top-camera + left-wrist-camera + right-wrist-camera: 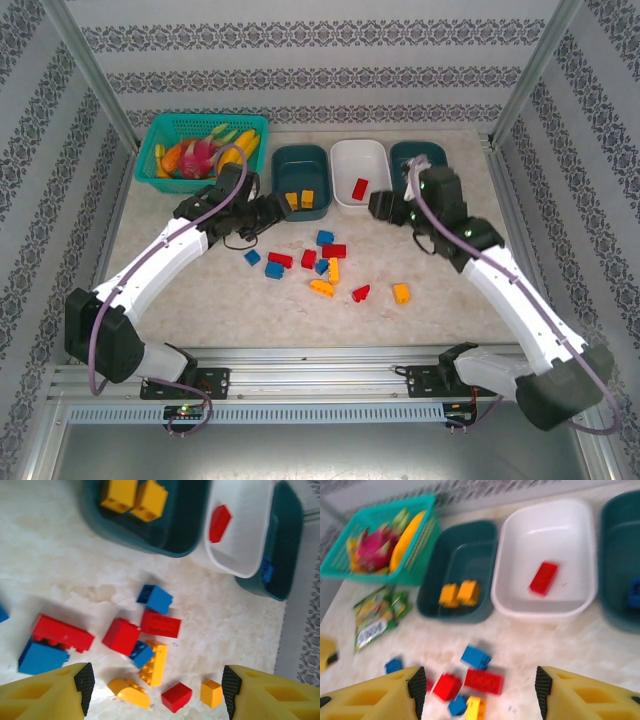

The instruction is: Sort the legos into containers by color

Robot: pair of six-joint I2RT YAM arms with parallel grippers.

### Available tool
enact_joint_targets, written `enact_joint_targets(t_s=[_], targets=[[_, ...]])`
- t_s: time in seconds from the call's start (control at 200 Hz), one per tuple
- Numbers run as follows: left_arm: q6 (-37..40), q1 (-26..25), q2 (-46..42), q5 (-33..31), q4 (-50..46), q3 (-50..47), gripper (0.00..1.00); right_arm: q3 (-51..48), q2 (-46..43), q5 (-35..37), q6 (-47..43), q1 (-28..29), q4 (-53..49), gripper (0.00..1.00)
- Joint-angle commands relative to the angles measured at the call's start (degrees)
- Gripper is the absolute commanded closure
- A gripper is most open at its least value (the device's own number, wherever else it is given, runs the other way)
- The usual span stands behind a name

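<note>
Marble tbl [300, 320]; legos [334, 251] loose nr tubs [362, 160].

place: we read this as a robot lab cell | frame: metal posts [92, 75] at the corners | walls: patterned panels [320, 40] on three sides | bench [220, 310]: marble-look top | base: left arm [165, 255] and right arm [520, 295] on a slotted metal rail [320, 380]

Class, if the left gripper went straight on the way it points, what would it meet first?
Probably the small red brick among the loose legos ahead of the left gripper; depth unclear.
</note>
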Motion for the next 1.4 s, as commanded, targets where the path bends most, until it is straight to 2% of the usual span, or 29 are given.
enact_joint_targets(t_s=[0.0,0.175,0.305,0.465,0.53,0.59,0.774,0.884,1.049,1.224,1.399], targets=[[-4.8,0.9,-1.1,-0.2,-1.4,-3.0,0.30,-8.9,-4.6,-6.0,-1.2,4.8,7.4,0.38],[-8.3,1.0,-1.8,-0.4,1.2,-7.2,0.30,-15.6,-6.5,-0.9,1.7,11.9,6.3,0.38],[-8.8,0.7,-1.8,1.9,3.7,-8.7,0.30,-13.1,-2.5,4.0,9.0,12.3,-4.4,0.39],[-4.1,-1.9,-1.3,6.2,5.7,-9.1,0.30,-5.9,5.8,1.4,17.5,10.2,-20.1,0.43],[-1.5,-2.8,-1.5,7.2,5.4,-9.2,0.30,-4.8,8.7,-2.7,22.3,8.6,-22.9,0.46],[0.4,-3.5,-1.9,7.6,5.3,-9.6,0.30,-4.4,10.4,-3.7,26.9,8.5,-24.1,0.46],[2.7,-4.2,-3.7,10.0,6.2,-10.9,0.30,-9.4,13.2,-6.2,44.6,9.0,-19.3,0.45],[4.7,-4.8,-4.3,12.1,7.7,-11.0,0.30,-11.7,15.9,-6.6,51.5,10.3,-14.8,0.40],[6.9,-5.6,-5.6,14.3,9.7,-12.5,0.30,-13.9,19.3,-6.0,56.6,10.7,-9.1,0.39],[6.7,-5.9,-7.1,14.2,10.3,-13.6,0.30,-12.8,23.0,-6.3,57.0,10.1,-6.6,0.39],[6.3,-6.0,-8.0,13.4,10.0,-13.9,0.30,-13.3,25.6,-7.3,58.2,10.1,-5.6,0.50]])
